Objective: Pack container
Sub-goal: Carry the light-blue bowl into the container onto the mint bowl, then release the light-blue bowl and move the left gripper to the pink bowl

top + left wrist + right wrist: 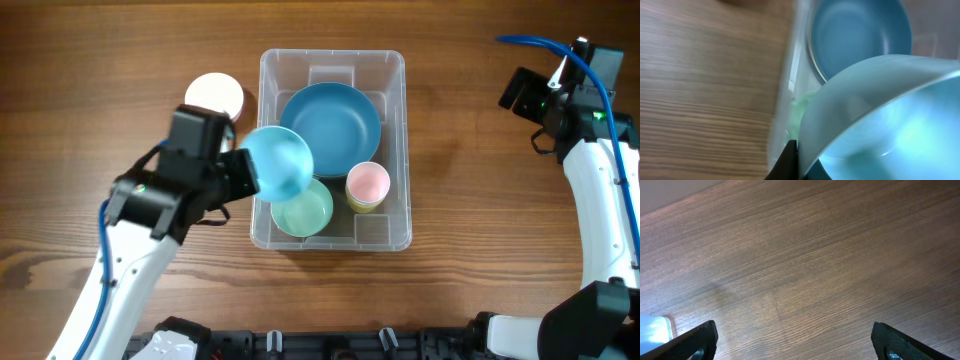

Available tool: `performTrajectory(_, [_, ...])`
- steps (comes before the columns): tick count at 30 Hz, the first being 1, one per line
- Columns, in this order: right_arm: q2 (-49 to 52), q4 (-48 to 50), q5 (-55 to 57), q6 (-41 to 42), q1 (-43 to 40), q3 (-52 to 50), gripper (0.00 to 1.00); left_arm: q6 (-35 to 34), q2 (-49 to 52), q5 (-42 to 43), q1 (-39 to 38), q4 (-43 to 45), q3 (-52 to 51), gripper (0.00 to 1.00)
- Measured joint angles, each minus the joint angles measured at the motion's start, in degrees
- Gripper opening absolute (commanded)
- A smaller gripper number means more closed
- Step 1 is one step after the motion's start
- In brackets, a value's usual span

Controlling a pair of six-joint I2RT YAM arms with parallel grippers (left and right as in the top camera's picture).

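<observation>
We find the left arm (120,260) rising from the lower left of the overhead frame, its white link angled up to a black wrist left of centre. The left gripper (250,175) points right, jaws closed on the rim of a light blue bowl (280,162) (both dark fingertips show in the wrist view, at the bottom edge). The right arm (605,210) runs up the right edge and bends over at the upper right. The right gripper (794,330) is spread wide, its fingertips at the lower corners of its own view.

The jaws grip a pale blue bowl (880,115) above the container's (789,85) darker bowl (860,35).
</observation>
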Motion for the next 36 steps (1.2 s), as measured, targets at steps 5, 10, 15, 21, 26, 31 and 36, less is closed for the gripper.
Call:
performTrajectory(5, [0.00, 0.00, 0.00, 0.00, 0.00, 0.00, 1.00, -0.42, 5.46, -0.15, -6.95, -0.02, 0.00, 0.04])
performTrajectory(10, [0.00, 0.00, 0.00, 0.00, 0.00, 0.00, 1.00, -1.22, 9.05, -0.07, -9.55, -0.83, 0.00, 0.05])
performTrajectory(15, [0.00, 0.00, 0.00, 0.00, 0.00, 0.00, 1.00, -1.79, 9.68, -0.13, -9.73, -2.10, 0.00, 0.47])
performTrajectory(21, [0.00, 0.00, 0.00, 0.00, 0.00, 0.00, 1.00, -2.43, 9.68, -0.31, -9.73, -1.36, 0.00, 0.57])
performTrajectory(26, [0.00, 0.00, 0.00, 0.00, 0.00, 0.00, 1.00, -2.47, 9.68, -3.87, -8.50, -1.03, 0.72, 0.59])
performTrajectory(31, [0.00, 0.00, 0.00, 0.00, 0.00, 0.00, 1.00, -2.51, 9.68, -8.09, -1.75, 5.95, 2.86, 0.56])
performTrajectory(36, [0.00, 0.00, 0.00, 0.00, 0.00, 0.00, 1.00, -2.49, 9.68, -9.68, 7.80, 12.92, 3.17, 0.57])
